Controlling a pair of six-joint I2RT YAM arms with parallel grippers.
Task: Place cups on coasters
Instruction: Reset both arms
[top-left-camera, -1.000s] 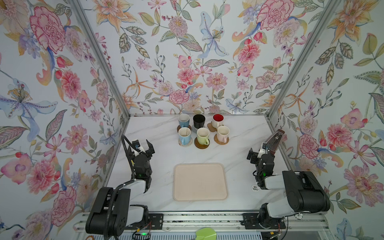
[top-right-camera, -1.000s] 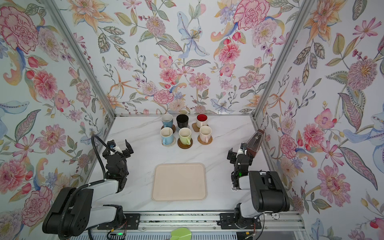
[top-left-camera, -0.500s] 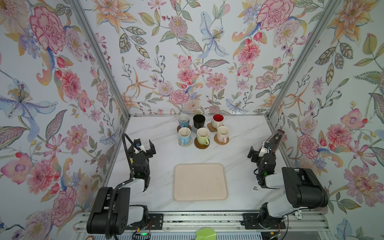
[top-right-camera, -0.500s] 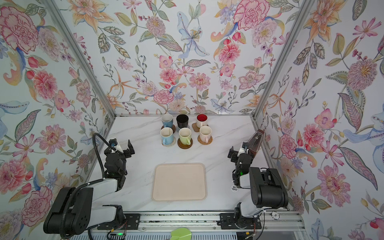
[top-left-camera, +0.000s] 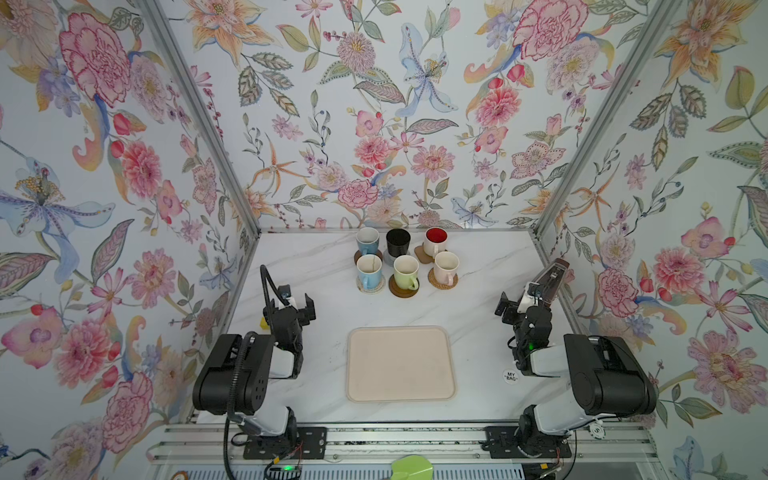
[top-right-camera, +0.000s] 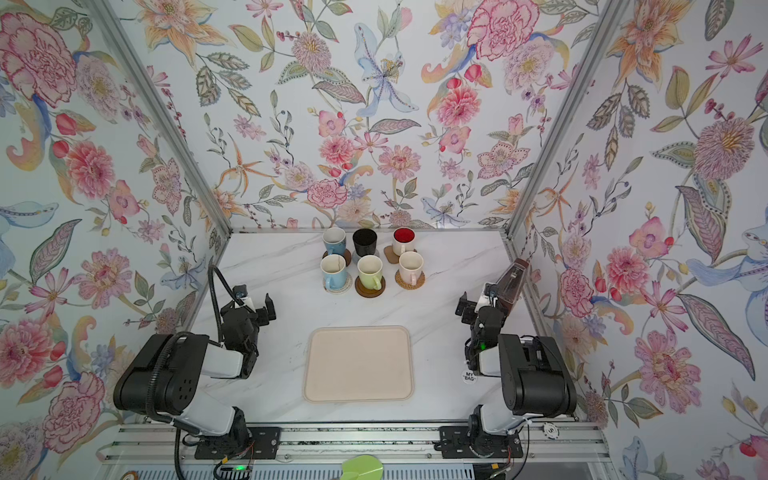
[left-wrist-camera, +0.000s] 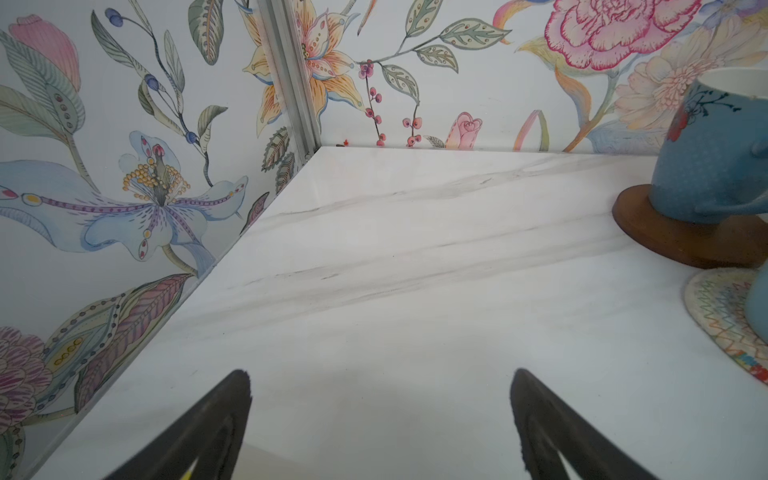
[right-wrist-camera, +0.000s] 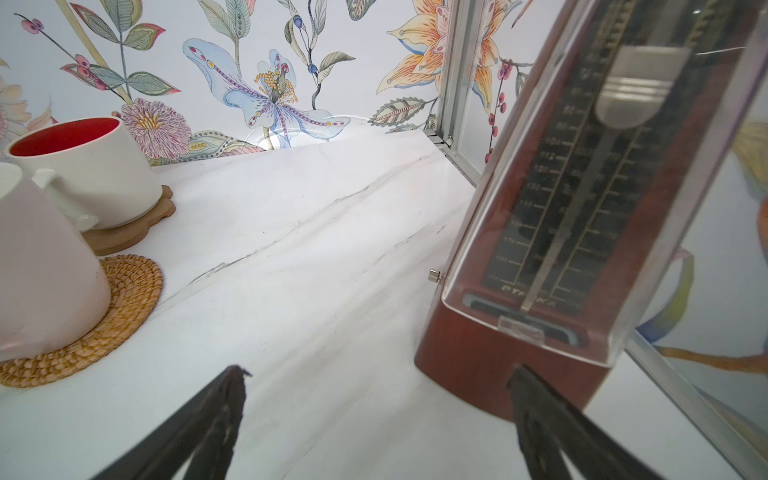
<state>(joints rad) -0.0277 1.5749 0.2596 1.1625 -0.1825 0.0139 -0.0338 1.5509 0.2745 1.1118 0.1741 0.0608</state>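
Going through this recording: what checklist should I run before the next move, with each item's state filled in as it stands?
1. Left tool open, holding nothing: ok.
2. Right tool open, holding nothing: ok.
3. Back row upright on coasters: rear light blue cup, black cup, white cup: ok.
4. Front row upright on coasters: front light blue cup, pale green cup, pale pink cup: ok.
5. Beige tray bare: ok.
6. Right tool clear of the metronome: cannot tell; one fingertip sits close by its base.
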